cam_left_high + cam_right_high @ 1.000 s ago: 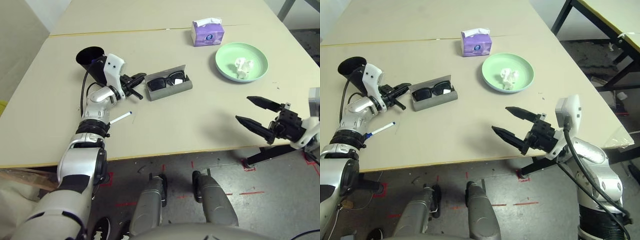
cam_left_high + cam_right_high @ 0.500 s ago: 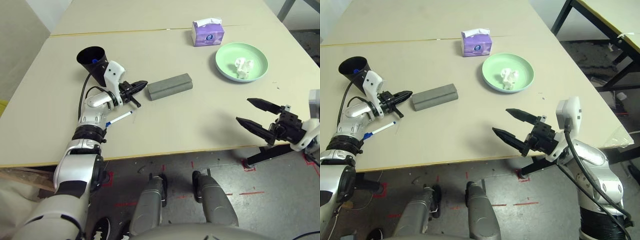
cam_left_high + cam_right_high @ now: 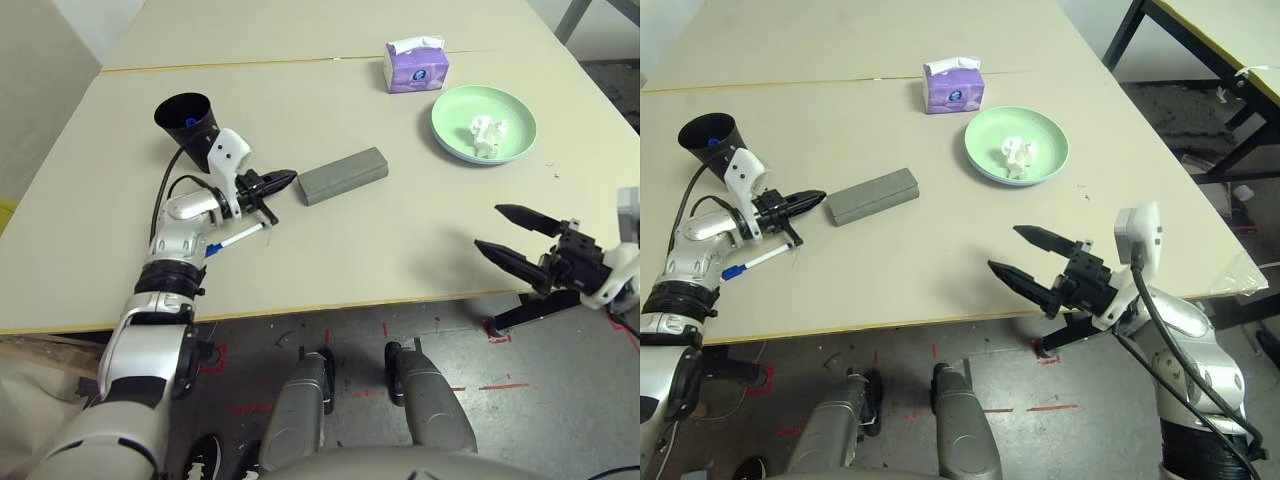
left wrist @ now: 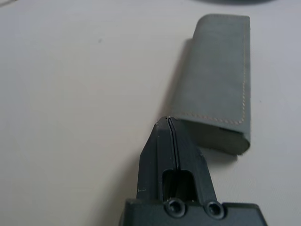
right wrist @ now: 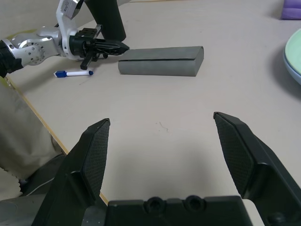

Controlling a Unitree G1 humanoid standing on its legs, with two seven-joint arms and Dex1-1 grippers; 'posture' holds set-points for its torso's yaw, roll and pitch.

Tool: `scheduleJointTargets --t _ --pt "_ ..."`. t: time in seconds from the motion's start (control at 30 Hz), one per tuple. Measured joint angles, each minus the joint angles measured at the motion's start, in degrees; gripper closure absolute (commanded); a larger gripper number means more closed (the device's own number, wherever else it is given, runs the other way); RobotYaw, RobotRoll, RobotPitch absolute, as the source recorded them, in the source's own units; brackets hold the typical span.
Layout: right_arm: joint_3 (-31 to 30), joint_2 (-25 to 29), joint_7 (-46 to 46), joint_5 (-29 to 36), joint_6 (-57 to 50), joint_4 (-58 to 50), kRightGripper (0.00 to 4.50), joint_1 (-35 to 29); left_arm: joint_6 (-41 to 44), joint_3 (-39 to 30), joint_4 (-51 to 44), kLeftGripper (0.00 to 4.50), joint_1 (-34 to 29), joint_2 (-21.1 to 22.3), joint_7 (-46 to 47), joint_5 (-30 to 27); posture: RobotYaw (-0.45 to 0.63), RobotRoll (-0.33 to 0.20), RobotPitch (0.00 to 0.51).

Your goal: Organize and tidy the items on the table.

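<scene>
Glasses case [image 3: 343, 176], grey and closed, lies on the counter [image 3: 330, 255] just beside my left gripper [image 3: 293, 176], whose fingers are pressed together, empty; my right gripper [image 3: 489, 227] is spread open above the counter

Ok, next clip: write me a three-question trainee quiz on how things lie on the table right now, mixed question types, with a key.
1. True or false: the grey glasses case is closed.
2. Multiple choice: what lies in the green plate?
a) a marker
b) a crumpled white tissue
c) the purple tissue box
3. Fill in the blank: the left end effector is shut beside the case, while the right end effector is ____.

Key: 1 true; 2 b; 3 open
</scene>
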State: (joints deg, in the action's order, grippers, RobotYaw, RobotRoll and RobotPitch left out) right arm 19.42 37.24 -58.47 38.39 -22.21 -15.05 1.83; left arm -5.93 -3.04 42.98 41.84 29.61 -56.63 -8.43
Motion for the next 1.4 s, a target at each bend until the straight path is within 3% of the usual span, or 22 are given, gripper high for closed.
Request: scheduleJointTargets --t 0.3,0.5,0.8,1.03,1.4 --pt "-0.96 -0.3 0.1 -0.07 0.35 0.07 0.0 -0.14 0.88 -0.8 0.06 4.47 1.99 1.48 1.75 -0.3 -0.26 0.0 0.224" --pt "-0.98 -0.34 0.09 -0.07 0.48 0.08 0.0 -0.63 1.81 -2.92 -0.1 4.47 1.34 5.53 2.75 -1.01 -0.25 0.0 0.227" --pt "-2.88 -0.95 -0.06 -0.13 0.89 0.97 0.0 0.16 6.38 -4.69 -10.36 4.47 -6.29 6.84 1.67 -4.41 -0.21 0.0 0.234" --pt "-4.54 -1.03 -0.37 -0.27 1.49 2.07 0.0 0.87 7.11 -3.82 -13.6 4.47 -6.17 3.2 1.73 -5.28 -0.23 0.0 0.227" --pt "-4.0 -0.4 0.03 -0.2 1.99 1.6 0.0 -1.16 4.08 0.53 -7.0 4.47 -2.47 -2.0 0.74 -3.85 -0.28 0.0 0.218"
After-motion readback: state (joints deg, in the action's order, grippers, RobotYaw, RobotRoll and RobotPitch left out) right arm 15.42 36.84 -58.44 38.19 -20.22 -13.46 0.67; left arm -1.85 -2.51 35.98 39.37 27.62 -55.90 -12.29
